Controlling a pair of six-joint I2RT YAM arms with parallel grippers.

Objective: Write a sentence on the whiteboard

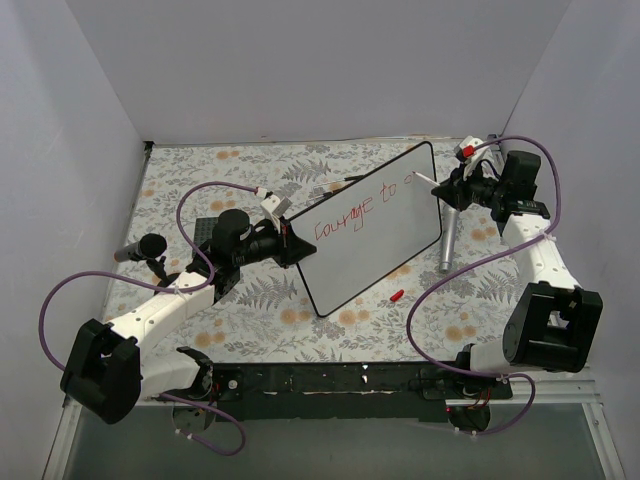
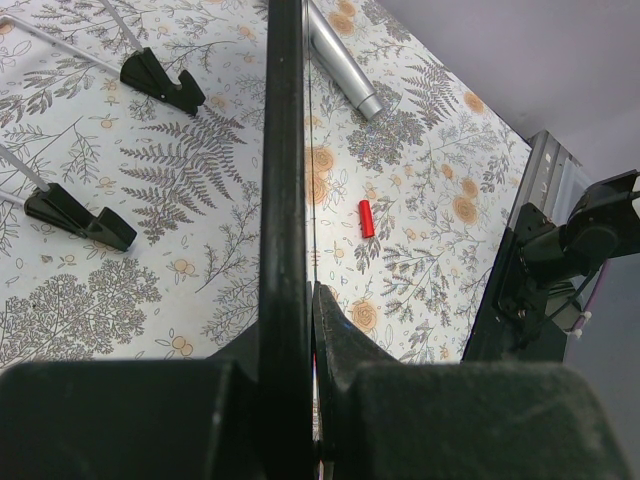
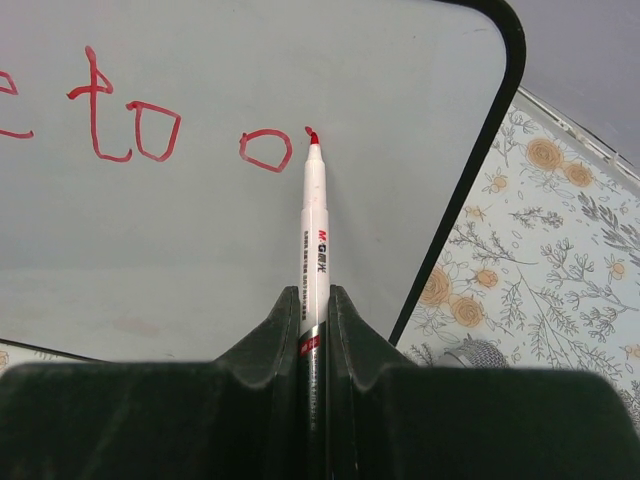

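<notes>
Two clamped grips look sound: left end effector point(image 2: 305, 320) on the stiff, slippery whiteboard point(image 1: 385, 235) at its rim, right end effector point(image 3: 315, 295) mid-barrel on the light marker point(image 3: 314, 200).

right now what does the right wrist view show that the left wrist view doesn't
Only the right wrist: the right gripper shut on a red marker, its tip at the whiteboard face, beside the red sentence, ending "to o". Only the left wrist: the left gripper clamping the board's black rim edge-on, a small red cap, a silver tube and two black feet. Both: the whiteboard and the floral tablecloth.
</notes>
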